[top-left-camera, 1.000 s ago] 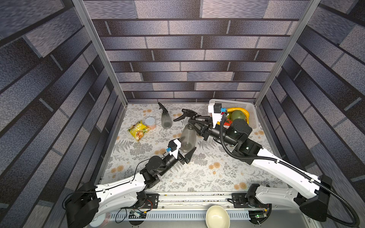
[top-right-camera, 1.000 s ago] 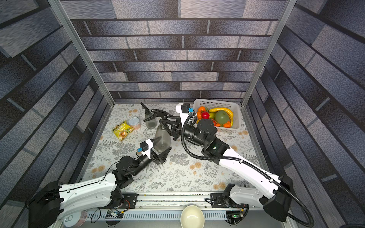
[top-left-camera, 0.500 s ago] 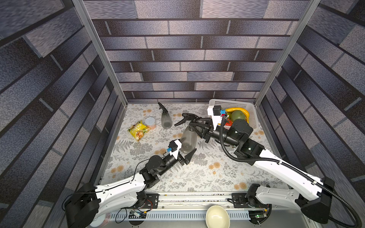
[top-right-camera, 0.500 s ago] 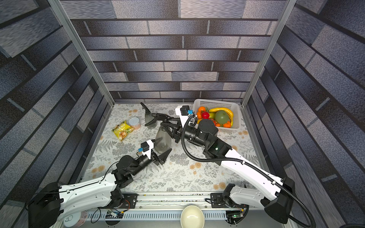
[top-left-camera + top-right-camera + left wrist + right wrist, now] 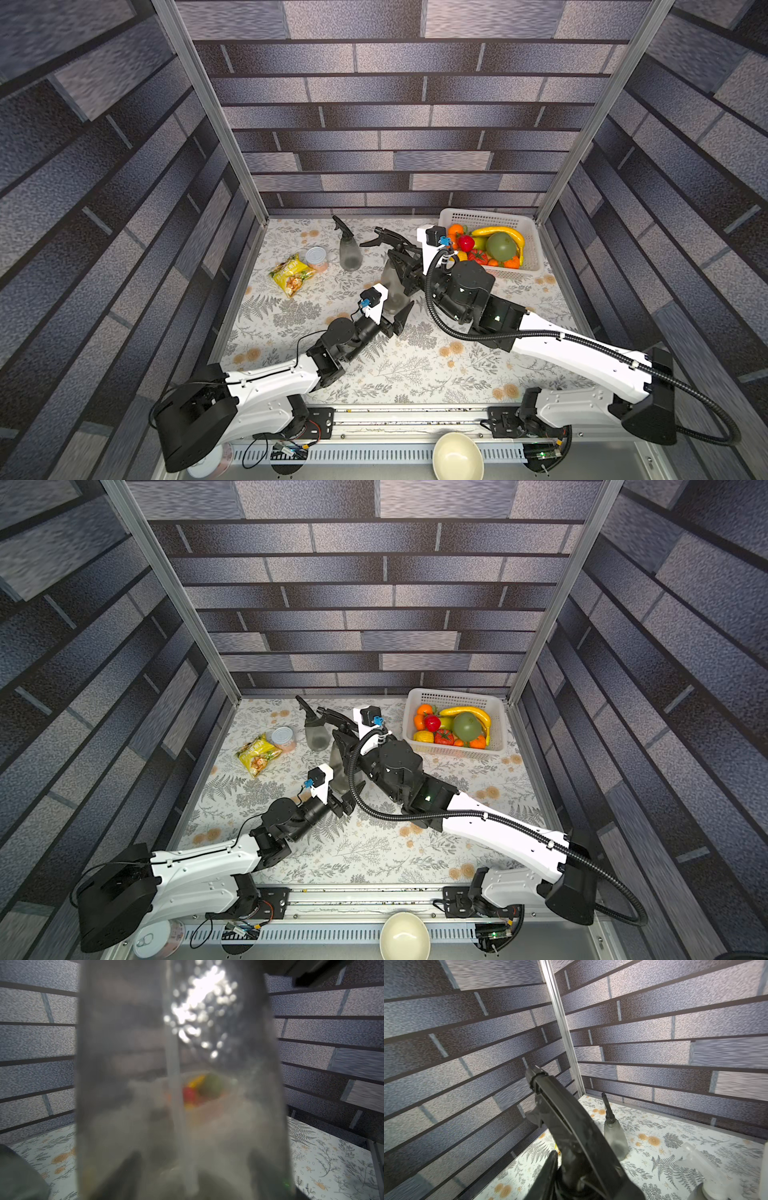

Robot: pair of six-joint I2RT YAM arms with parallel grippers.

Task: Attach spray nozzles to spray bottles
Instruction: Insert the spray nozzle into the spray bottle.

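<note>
Two grippers are sharing one job. The left gripper (image 5: 392, 312) is clamping the lower body of a smoky spray bottle (image 5: 390, 279) held upright above the table. The right gripper (image 5: 400, 258) is pinching a black spray nozzle (image 5: 384, 242) sitting over that bottle's neck. The dip tube (image 5: 173, 1059) is running down inside the bottle (the left wrist view is showing it through the hazy wall), so the step in hand is probably seating and turning the collar. To do it well, the right arm should be holding the nozzle in line with the neck and twisting without leaning, with the left bracing against the turn; a tilted collar could cross-thread. A second bottle (image 5: 350, 258), already wearing its nozzle, is standing near the back wall. Nothing legible is showing: the print on the snack bag (image 5: 291, 276) and the can (image 5: 316, 258) is too small to read.
</note>
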